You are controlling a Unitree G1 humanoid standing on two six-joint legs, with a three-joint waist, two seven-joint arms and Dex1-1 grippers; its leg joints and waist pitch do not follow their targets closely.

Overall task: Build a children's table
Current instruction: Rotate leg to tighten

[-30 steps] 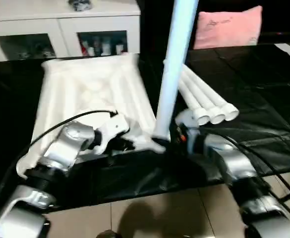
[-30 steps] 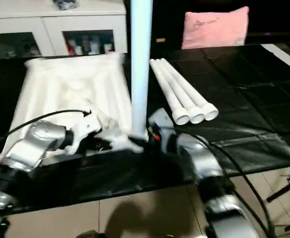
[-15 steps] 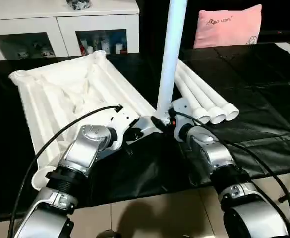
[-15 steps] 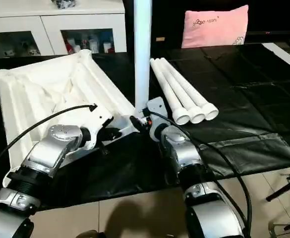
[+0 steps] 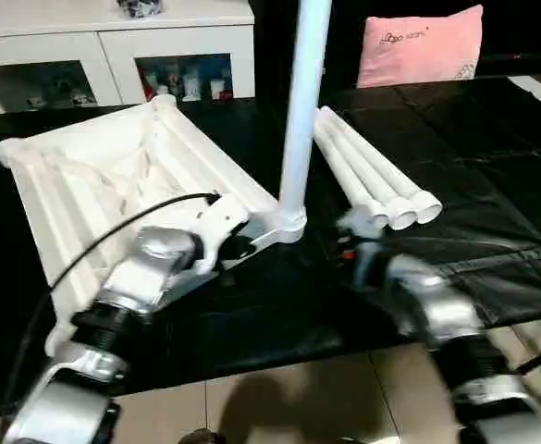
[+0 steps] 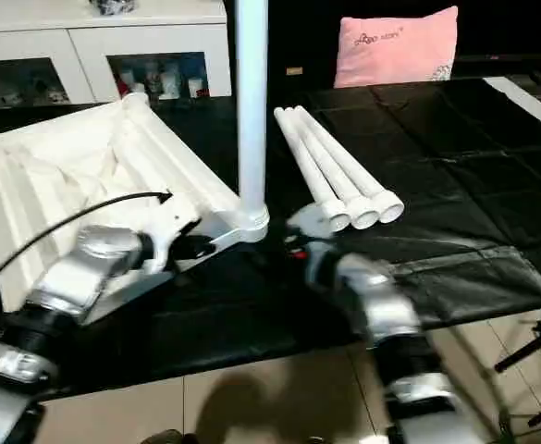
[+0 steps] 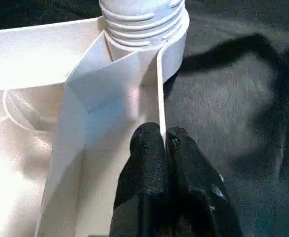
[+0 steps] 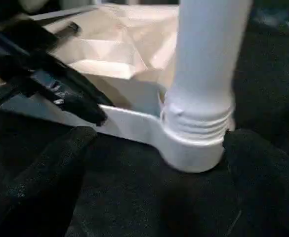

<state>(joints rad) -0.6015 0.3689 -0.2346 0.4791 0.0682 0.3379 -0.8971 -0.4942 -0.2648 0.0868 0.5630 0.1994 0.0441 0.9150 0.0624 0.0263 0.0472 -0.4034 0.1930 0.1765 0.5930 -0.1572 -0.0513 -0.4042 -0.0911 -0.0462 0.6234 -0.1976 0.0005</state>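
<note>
A: Lying upside down on the black mat, the tabletop is seen with its ribbed underside up, one corner close to the mat's near edge.

B: Noted. At that near corner a leg is stood upright in the round socket, threads visible just above the collar in both wrist views.

A: Left gripper: fingers clenched on the thin rim of the tabletop, just beside the socket. The rim edge is pinched between the two black fingers.

B: Right gripper: released. Its fingers are spread wide, one on each side of the socket, and no contact with the leg or the socket can be made out.

A: Three more legs are laid side by side on the mat, to the right of the upright one, open ends toward the robot.

B: Behind the mat, a white cabinet with glass doors and a pink pillow are recorded.
</note>
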